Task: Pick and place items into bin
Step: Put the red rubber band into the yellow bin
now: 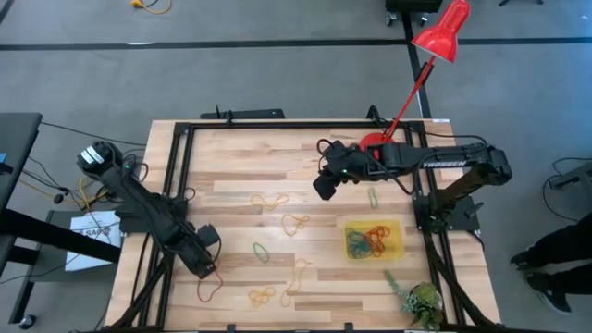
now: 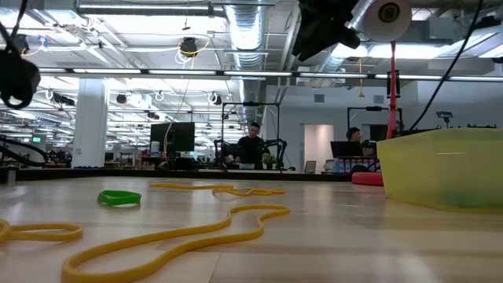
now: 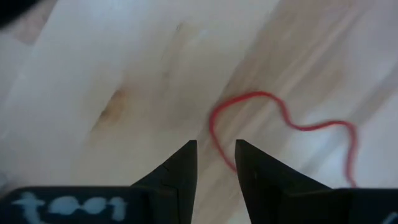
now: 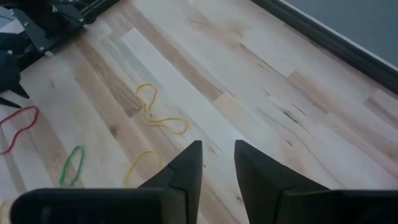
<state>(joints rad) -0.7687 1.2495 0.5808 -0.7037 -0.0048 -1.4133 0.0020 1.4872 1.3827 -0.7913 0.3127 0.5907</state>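
Coloured rubber bands lie flat on the wooden table: a red one (image 1: 211, 287) near the near-left corner, yellow ones (image 1: 271, 199) (image 1: 296, 222) in the middle, and green ones (image 1: 262, 250) (image 1: 373, 196). More bands lie heaped in the yellow bin (image 1: 350, 225), which stands near the right edge. My left gripper (image 1: 205, 268) is low over the red band (image 3: 280, 115), open by a narrow gap (image 3: 216, 149). My right gripper (image 1: 324, 188) hangs high above the table's middle, open (image 4: 217, 152) and holding nothing. My left gripper comes down from above, with its fingertips (image 3: 186, 152) on either side of the red band's looped end (image 3: 213, 130). The band lies flat on the table. I cannot tell whether the fingers touch it.
A red desk lamp (image 1: 442, 32) stands with its base (image 1: 375, 141) at the far right. A green plant sprig (image 1: 421, 298) lies at the near right corner. Black frame rails (image 1: 176, 185) border the table. Yellow bands (image 2: 173, 244) and a green band (image 2: 119, 197) lie close to the near edge.
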